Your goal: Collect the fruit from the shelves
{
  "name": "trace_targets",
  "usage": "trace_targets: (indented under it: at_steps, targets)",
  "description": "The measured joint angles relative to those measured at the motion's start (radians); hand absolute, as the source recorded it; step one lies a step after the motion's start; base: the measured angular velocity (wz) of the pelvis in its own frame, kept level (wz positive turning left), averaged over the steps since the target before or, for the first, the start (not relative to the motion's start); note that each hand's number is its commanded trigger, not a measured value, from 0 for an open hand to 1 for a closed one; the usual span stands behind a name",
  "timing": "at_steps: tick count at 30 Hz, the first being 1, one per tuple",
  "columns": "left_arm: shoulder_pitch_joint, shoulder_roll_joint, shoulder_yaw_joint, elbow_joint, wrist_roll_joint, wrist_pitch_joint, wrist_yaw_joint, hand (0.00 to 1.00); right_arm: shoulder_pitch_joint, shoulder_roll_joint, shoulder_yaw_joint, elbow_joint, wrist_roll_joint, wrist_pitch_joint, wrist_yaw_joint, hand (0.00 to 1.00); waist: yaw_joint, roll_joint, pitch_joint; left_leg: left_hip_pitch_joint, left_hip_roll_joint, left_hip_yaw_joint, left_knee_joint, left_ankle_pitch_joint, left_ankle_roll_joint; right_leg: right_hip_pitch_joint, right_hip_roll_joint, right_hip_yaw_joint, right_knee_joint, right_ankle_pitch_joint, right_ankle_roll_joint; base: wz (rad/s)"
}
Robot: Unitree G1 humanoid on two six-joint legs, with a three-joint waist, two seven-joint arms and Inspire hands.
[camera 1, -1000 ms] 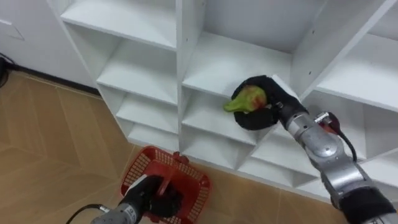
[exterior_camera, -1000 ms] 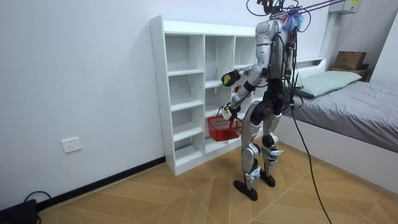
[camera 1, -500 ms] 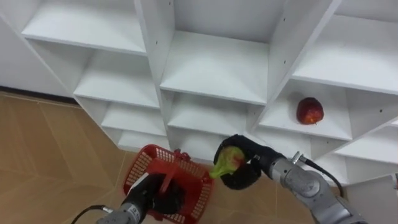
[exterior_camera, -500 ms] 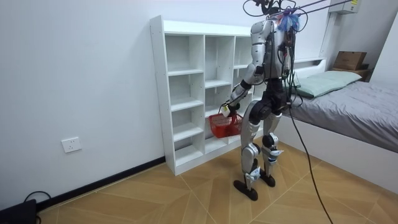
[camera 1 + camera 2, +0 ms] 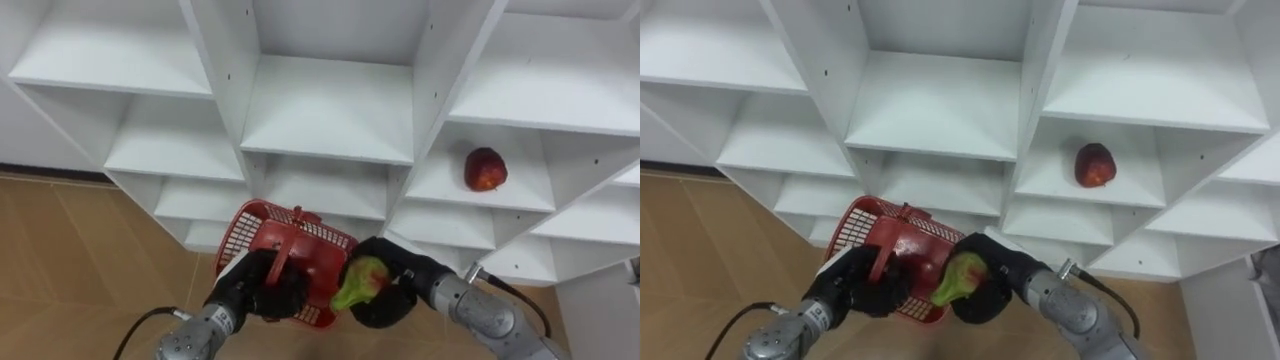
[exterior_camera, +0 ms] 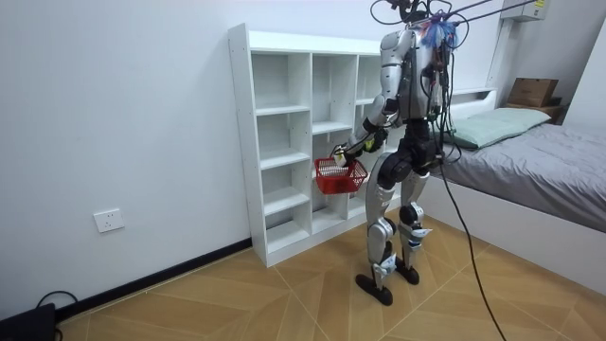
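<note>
A green pear-like fruit (image 5: 359,283) with a reddish patch sits in my right hand (image 5: 385,293), whose fingers curl round it just right of the red basket's rim. My left hand (image 5: 262,288) is shut on the handle of that red mesh basket (image 5: 270,231) and holds it up in front of the white closet (image 5: 330,100). Only its own red bottom shows inside the basket (image 5: 872,236), partly hidden. A red apple (image 5: 485,169) rests on a shelf in the right column; in the right eye view the apple (image 5: 1094,165) shows there too. In the room view I stand facing the closet (image 6: 284,142) with the basket (image 6: 339,175) at waist height.
Wooden floor (image 5: 70,260) lies below the closet. The other shelf compartments hold nothing. In the room view a bed (image 6: 530,180) stands behind me at the room view's right, and a wall socket (image 6: 109,221) sits low on the wall at the left.
My right hand has brought the green fruit down from the shelf to the basket's rim. My left hand has lifted the basket higher. The camera has shifted toward the right shelves.
</note>
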Motion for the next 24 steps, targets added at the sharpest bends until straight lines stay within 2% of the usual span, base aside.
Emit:
trace_targets:
  at_steps: [14,21,24]
  targets:
    - [0.003,0.003,-0.069,-0.024,-0.04,0.0,-0.044,1.0,0.011,0.0,0.0,0.048,-0.019,0.005,-0.029,1.0,-0.005,0.007,-0.0009,0.0,-0.003,0.0,0.0,-0.001,0.001,-0.001,-0.003,0.0,0.004,-0.001,0.001,0.0]
    - [0.007,0.004,-0.069,-0.043,-0.047,0.0,-0.065,1.0,0.005,0.001,-0.004,0.071,-0.039,0.005,-0.05,1.0,-0.019,0.006,-0.0012,0.001,-0.004,0.001,0.002,-0.001,0.001,-0.003,-0.003,0.002,0.008,-0.001,0.002,0.0]
    - [0.007,0.003,-0.069,-0.043,-0.06,0.0,-0.073,1.0,0.001,0.004,-0.032,0.096,-0.039,0.005,-0.058,1.0,-0.02,0.006,-0.0012,0.003,-0.004,0.002,0.003,-0.001,0.001,-0.001,-0.002,0.004,0.008,-0.001,0.002,0.0]
